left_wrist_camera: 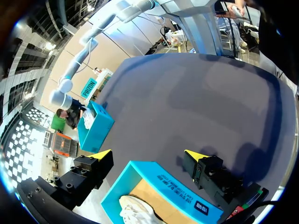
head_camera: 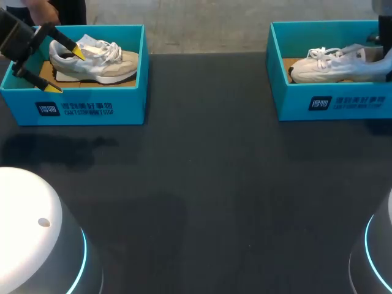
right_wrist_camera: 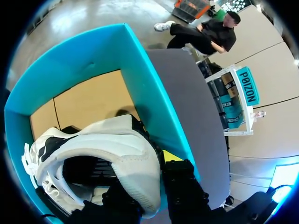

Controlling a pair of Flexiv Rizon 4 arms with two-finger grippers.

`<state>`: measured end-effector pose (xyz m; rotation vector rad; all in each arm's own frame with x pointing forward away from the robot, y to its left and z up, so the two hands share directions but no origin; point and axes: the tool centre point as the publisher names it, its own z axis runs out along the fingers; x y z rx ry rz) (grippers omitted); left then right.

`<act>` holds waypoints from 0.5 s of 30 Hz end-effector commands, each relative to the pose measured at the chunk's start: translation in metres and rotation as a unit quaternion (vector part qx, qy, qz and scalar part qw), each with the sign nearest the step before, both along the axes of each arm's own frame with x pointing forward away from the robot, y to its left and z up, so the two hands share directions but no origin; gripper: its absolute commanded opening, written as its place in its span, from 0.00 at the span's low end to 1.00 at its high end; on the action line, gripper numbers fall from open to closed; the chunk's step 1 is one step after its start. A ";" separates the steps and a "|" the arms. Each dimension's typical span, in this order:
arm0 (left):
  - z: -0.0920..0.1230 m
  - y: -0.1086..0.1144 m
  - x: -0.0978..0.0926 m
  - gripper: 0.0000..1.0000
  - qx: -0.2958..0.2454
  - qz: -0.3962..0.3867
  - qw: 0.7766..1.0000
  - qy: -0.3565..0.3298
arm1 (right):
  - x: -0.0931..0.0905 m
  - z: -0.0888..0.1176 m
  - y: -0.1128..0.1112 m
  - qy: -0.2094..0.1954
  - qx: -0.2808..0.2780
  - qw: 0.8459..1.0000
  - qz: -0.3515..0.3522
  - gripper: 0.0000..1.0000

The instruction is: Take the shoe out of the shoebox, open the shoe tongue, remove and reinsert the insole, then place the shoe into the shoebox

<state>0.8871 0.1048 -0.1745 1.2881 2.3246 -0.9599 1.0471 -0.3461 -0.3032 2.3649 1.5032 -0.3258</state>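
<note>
Left jaws wide over left shoe (head_camera: pixel 95 61), right jaws clamped on right shoe (right_wrist_camera: pixel 117 154)

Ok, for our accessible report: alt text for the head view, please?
On a dark table, a teal left shoebox and right shoebox each hold a white sneaker. The left gripper hangs open over the left sneaker's heel; the right arm is at the right sneaker's heel.

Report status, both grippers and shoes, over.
Left gripper open above left shoe in left shoebox. Right gripper shut on right shoe heel, inside right shoebox. No obstruction seen.
</note>
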 end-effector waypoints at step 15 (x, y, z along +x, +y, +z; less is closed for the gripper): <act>0.000 0.000 -0.001 1.00 0.002 0.000 1.000 0.000 | -0.021 0.003 0.004 0.014 -0.008 0.999 0.040 0.00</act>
